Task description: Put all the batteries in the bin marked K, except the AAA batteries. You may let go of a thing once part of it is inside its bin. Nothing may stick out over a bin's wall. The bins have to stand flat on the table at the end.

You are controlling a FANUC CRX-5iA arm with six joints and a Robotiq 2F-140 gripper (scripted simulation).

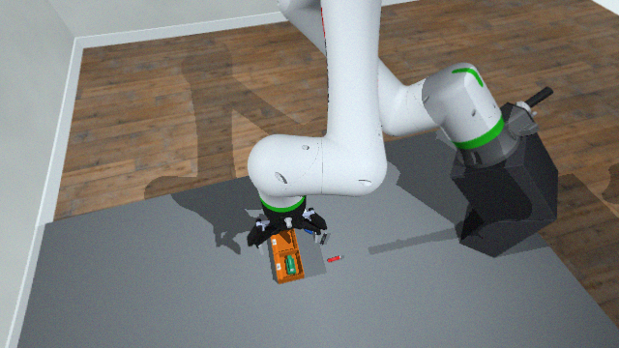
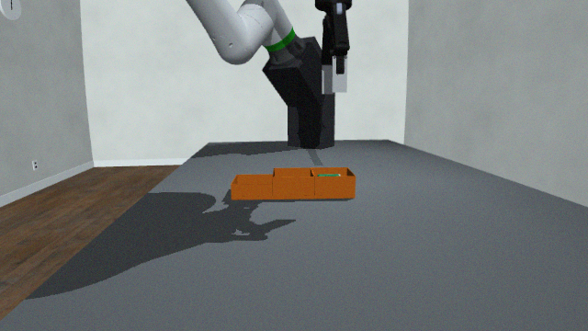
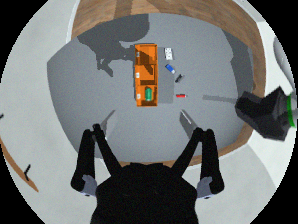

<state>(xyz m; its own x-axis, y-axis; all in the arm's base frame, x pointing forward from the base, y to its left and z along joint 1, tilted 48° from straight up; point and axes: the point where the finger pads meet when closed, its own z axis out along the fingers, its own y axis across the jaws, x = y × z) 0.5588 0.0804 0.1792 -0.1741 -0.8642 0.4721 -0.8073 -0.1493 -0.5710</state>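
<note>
A row of three joined orange bins (image 1: 283, 251) (image 2: 294, 188) (image 3: 140, 102) stands on the grey table; I cannot read their marks. A green battery (image 1: 290, 265) (image 2: 329, 175) (image 3: 148, 94) lies in the end bin. A small red battery (image 1: 334, 259) (image 3: 181, 95) lies on the table beside the bins. A blue item (image 1: 309, 231) (image 3: 170, 67), a white item (image 3: 168, 52) and a small black one (image 1: 323, 238) (image 3: 177, 78) lie near the row's other end. My gripper (image 1: 287, 231) (image 2: 335, 78) (image 3: 148, 115) is open and empty, high above the bins.
The robot's dark base (image 1: 505, 203) (image 2: 305, 106) stands at the table's far side. The table edge meets a wooden floor (image 1: 145, 121) (image 2: 55, 207) on one side. Grey walls close the room.
</note>
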